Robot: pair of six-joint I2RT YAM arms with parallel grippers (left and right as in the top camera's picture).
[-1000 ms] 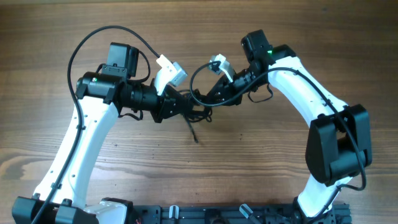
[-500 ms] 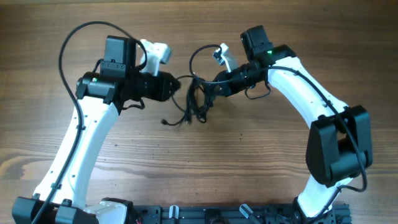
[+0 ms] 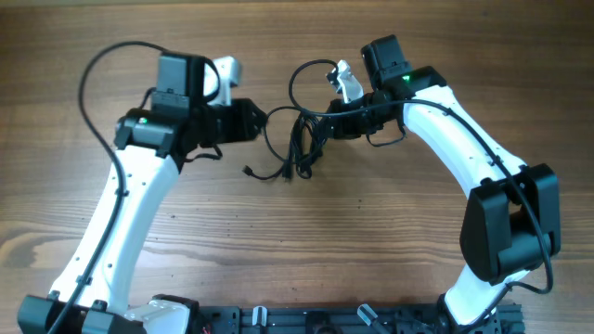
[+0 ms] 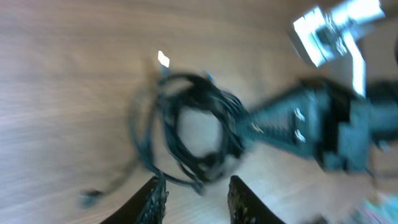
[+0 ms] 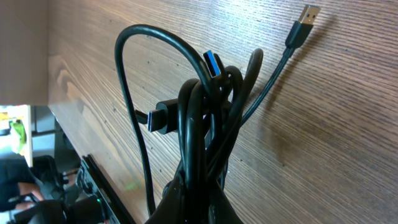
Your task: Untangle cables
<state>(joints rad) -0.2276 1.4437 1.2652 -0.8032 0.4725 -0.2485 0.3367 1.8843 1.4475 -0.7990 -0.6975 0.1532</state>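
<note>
- While the right gripper (image 3: 322,125) pinches the cables (image 3: 297,148) over the middle of the table (image 3: 371,232), it likely anchors them for pulling
- Left gripper (image 4: 196,200) stands spread and empty just beside the cables, free to take a strand

All I have outside the job is a wooden table (image 3: 278,255), brown, its grain running from 9 to 3 o'clock in the overhead view. A black rail (image 3: 306,320) with small fittings lies along its 6 o'clock edge. On the right wrist view, blurred clutter (image 5: 17,130) with a green patch shows past the table's edge at 9 o'clock.
</note>
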